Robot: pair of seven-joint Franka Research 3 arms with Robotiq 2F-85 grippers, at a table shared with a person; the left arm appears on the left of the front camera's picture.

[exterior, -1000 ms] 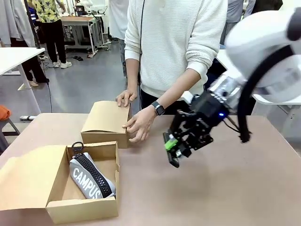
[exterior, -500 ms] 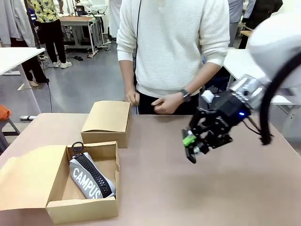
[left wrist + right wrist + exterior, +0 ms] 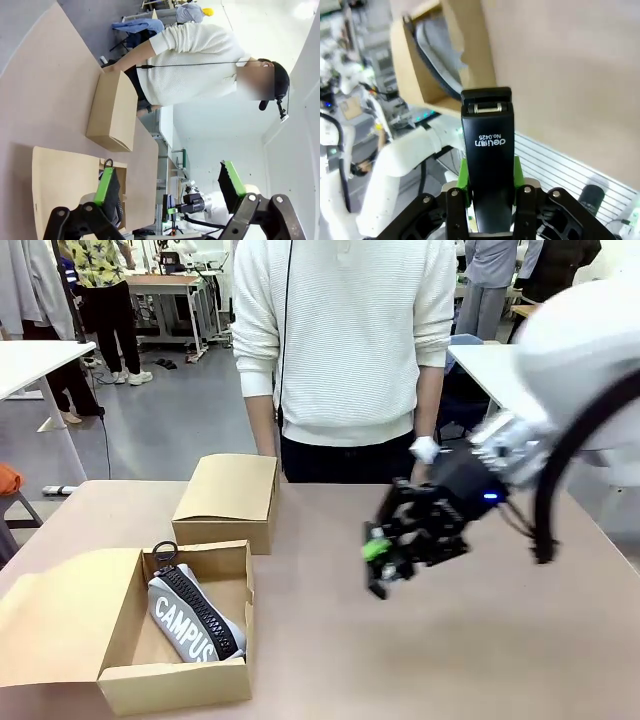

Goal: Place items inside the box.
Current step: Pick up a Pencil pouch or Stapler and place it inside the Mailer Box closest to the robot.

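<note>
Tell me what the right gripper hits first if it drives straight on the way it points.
The black stapler in the right gripper would likely touch the bare tabletop first, short of the open box; depth is unclear, so the box wall is possible.

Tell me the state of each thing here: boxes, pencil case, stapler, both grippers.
Near box: open, flap folded out.
CAMPUS pencil case: lying inside the near box.
Far box: closed, on the table.
Stapler: clamped in the right gripper, off the table.
Left gripper: open, empty.
</note>
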